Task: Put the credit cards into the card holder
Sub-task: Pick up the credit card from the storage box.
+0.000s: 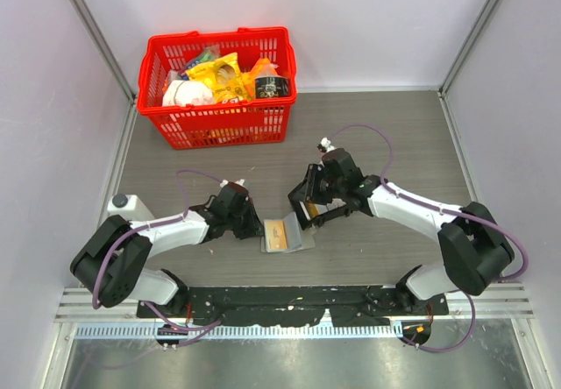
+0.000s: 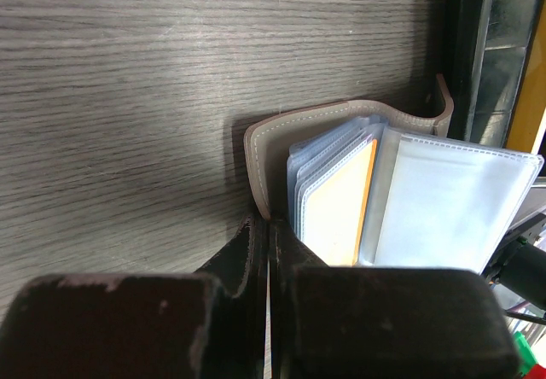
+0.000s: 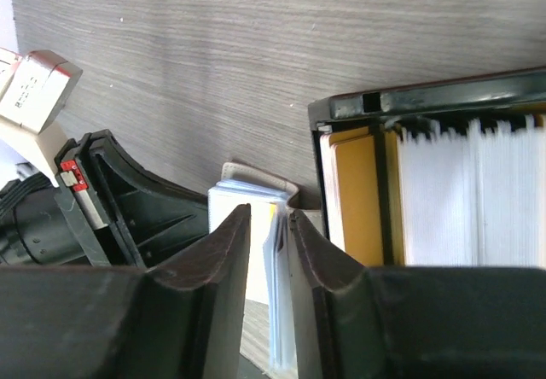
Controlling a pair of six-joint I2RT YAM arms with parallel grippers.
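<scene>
Card holder lay open mid-frame on surface, L gripper jaws clenched on its cover edge, prob. to steady it, while R gripper jaws sat narrowly apart clear of its sleeves, by the black box.

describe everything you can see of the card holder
The card holder lies open on the table. Its grey-beige stitched cover looks like leather and has a curled flap. Inside is a fan of clear plastic sleeves, one holding an orange card. The left end effector pinches its cover edge; the right end effector hovers clear of the sleeves.
</scene>
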